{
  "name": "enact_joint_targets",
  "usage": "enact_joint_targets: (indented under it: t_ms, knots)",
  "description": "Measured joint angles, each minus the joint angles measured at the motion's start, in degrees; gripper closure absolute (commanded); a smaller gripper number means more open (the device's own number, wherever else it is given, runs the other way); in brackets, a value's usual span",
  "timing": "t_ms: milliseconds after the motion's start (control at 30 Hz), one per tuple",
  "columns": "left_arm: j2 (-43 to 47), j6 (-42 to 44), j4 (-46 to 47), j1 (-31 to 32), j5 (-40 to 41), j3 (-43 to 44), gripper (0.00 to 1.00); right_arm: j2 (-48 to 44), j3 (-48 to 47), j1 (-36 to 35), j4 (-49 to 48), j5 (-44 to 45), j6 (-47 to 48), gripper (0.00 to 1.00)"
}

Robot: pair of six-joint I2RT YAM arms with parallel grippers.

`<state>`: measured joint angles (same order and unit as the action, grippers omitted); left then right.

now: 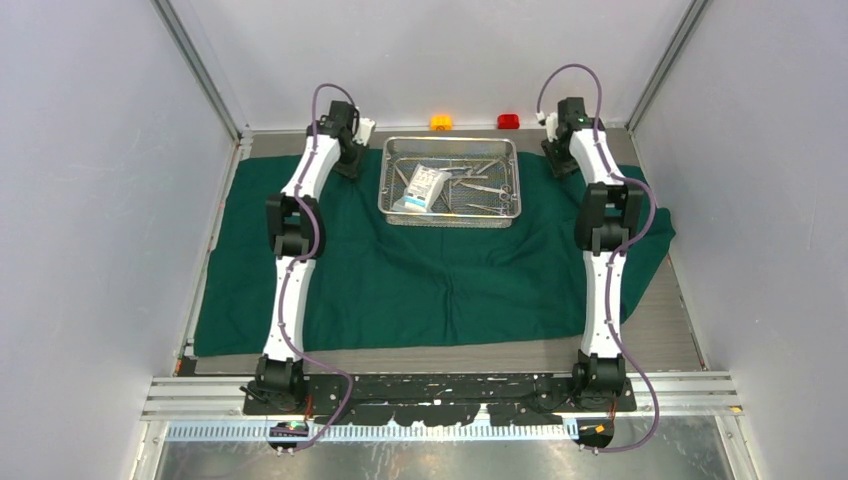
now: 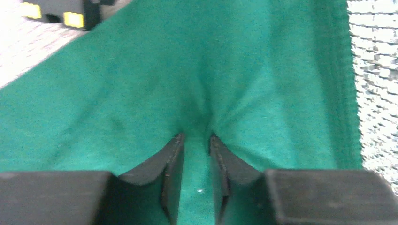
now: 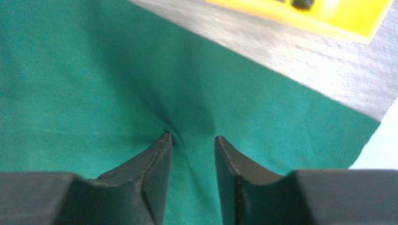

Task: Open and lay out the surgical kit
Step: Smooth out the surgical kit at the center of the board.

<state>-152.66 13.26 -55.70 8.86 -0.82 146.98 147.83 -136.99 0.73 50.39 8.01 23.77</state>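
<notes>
Drape (image 1: 430, 280) lies spread on desk (image 1: 665, 335); tray (image 1: 449, 219) sits at its 12 o'clock edge. Left pincer (image 2: 196, 138) stands narrowly parted and right pincer (image 3: 192, 137) wider, both with tips on puckered drape.

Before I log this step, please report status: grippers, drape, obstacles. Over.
Open: left gripper, right gripper, tips on drape. Drape spread out, tray on its far part, instruments inside. No obstacle seen.

Top view: even, diffuse overhead light, sharp focus, faint shadows on the drape (image 1: 430, 280). Both wrist views are soft and grainy. The near jaws are dark and blurred. The counter (image 2: 28, 51) is washed out by glare.
</notes>
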Motion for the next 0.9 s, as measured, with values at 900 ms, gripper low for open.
enact_joint_targets:
  t_ms: [900]
  knots:
    - [9.1, 3.8, 4.7, -7.1, 11.5, -15.7, 0.20, -2.9, 4.3, 6.6, -3.7, -0.6, -4.9, 0.41]
